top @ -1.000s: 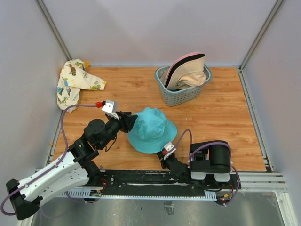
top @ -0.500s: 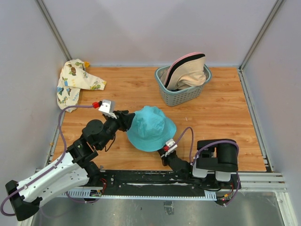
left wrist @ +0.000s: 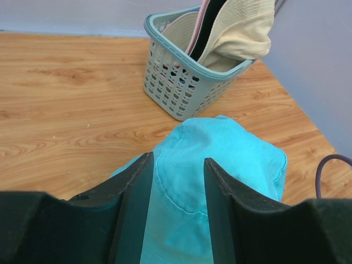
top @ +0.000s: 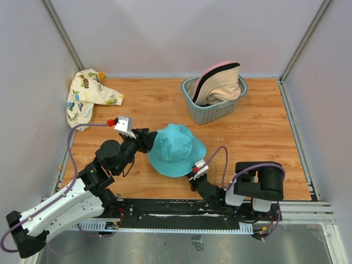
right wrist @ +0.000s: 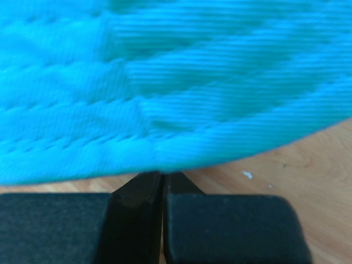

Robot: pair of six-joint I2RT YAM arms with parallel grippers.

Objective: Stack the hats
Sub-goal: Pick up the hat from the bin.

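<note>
Stacking barely begun: one hat out on the bench, no hat on another yet.

The teal hat [top: 177, 151] lies crown-up mid-bench [top: 258, 137], alone. The left tool [top: 147, 141] sits well above the hat with its jaws apart and nothing between them. The right tool [right wrist: 163, 184] is at the near brim edge with its jaws pressed together; the view is too close to tell if they nip the fabric. The pink, black and cream hats [top: 220, 82] stand on edge in the basket [top: 204, 113], at the back, just right of centre. A printed cream cloth [top: 88, 96] lies far left. All stacking is left to do.

1 hat [top: 177, 151] before basket [top: 212, 114] of hats [top: 221, 82]
</note>
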